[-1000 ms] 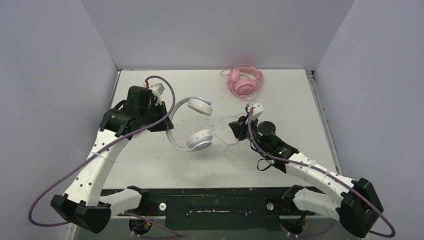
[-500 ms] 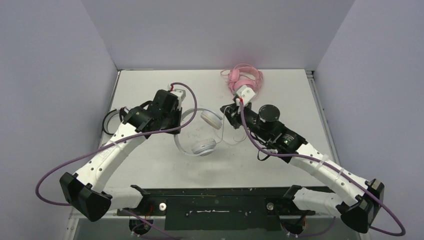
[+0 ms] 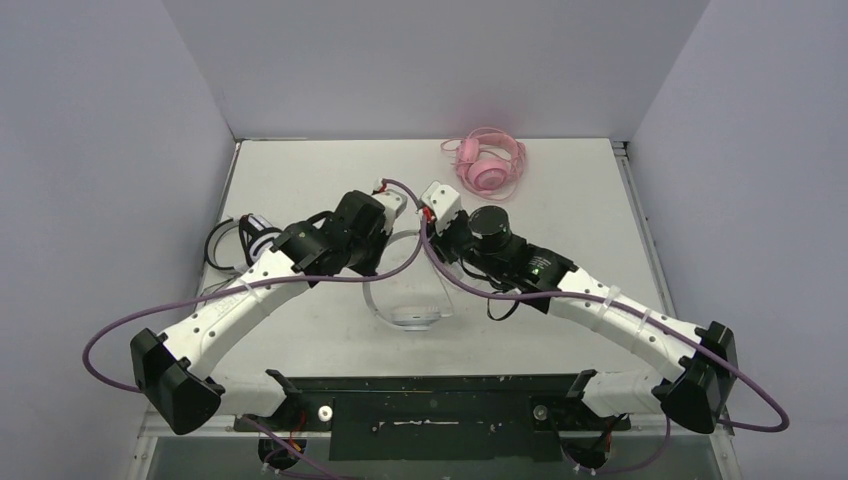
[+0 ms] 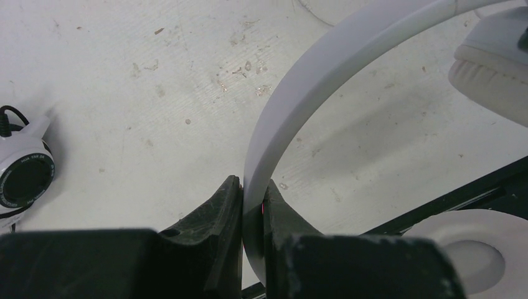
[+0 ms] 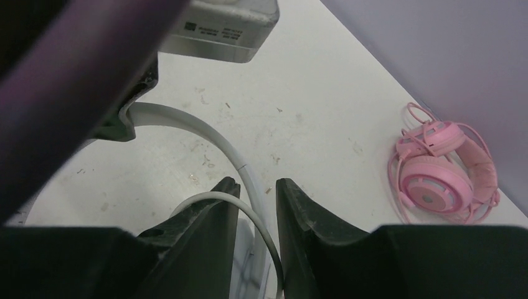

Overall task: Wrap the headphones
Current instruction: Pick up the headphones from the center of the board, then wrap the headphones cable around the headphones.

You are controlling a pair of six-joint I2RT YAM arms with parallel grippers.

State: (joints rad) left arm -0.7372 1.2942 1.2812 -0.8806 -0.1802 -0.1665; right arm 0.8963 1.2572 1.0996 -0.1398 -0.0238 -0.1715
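The white headphones [image 3: 417, 316] hang low over the table centre. My left gripper [image 4: 253, 199] is shut on their headband [image 4: 324, 68], with one ear cup [image 4: 492, 81] beyond it and the other [image 4: 464, 249] below right. My right gripper [image 5: 256, 187] sits close beside the left one, jaws apart. The thin white cable [image 5: 249, 212] loops loosely over one finger and down through the gap. The pink headphones [image 3: 488, 165] lie at the back with their cable coiled around them. A black-and-white headset [image 3: 235, 240] lies at the left edge.
The two wrists nearly touch over the table centre; the left wrist's camera housing [image 5: 218, 25] shows at the upper left of the right wrist view. The grey walls close in the table on three sides. The table's dark front rail [image 3: 430, 385] runs just below the hanging ear cup.
The left arm carried the white headphones right and nearer to the front. The right arm swung left and back to meet it, and its jaws parted around the cable.
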